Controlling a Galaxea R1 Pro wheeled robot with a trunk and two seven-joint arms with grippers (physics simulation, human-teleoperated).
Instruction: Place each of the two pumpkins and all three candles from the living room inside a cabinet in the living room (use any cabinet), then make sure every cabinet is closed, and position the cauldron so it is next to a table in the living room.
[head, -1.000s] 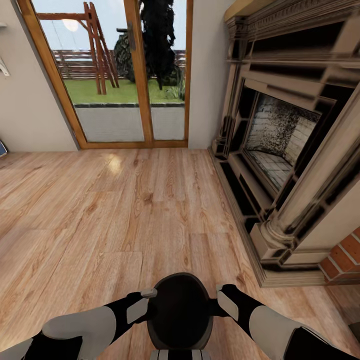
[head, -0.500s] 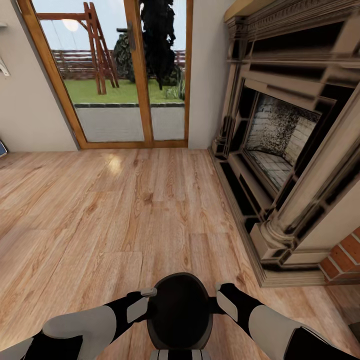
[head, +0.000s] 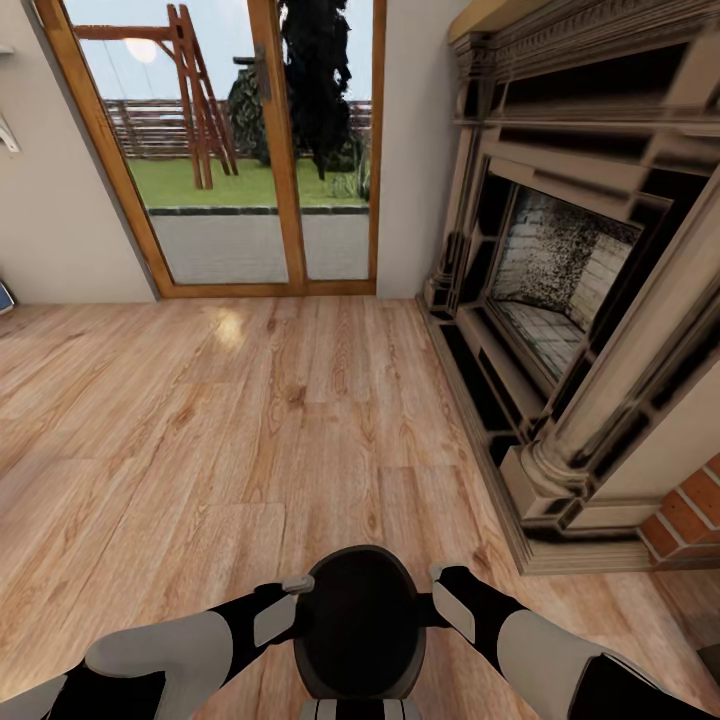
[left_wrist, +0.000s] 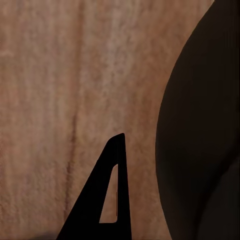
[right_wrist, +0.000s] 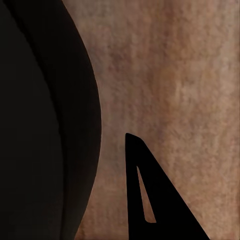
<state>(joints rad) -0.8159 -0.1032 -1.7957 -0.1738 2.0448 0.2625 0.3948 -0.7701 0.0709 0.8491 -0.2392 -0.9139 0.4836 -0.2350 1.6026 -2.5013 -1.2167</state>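
No writing or label can be read anywhere. In the head view the cauldron (head: 360, 622) sits at 6 o'clock, low and close to the robot, with the left gripper (head: 296, 588) against its rim at about 10 o'clock of the pot and the right gripper (head: 440, 578) at about 2 o'clock, one on each side. Beyond lie the wooden floor (head: 220, 430), a glazed door (head: 250, 140) at 12 o'clock and a fireplace (head: 570, 290) at 3 o'clock. The wrist views add what the head view lacks: each shows one dark finger (left_wrist: 107, 200) (right_wrist: 150, 200) standing free over the floor just beside the cauldron's black wall (left_wrist: 200, 130) (right_wrist: 45, 125). The second finger is hidden, so I cannot tell how either pair of jaws stands. Nothing has shifted since the earlier frames.
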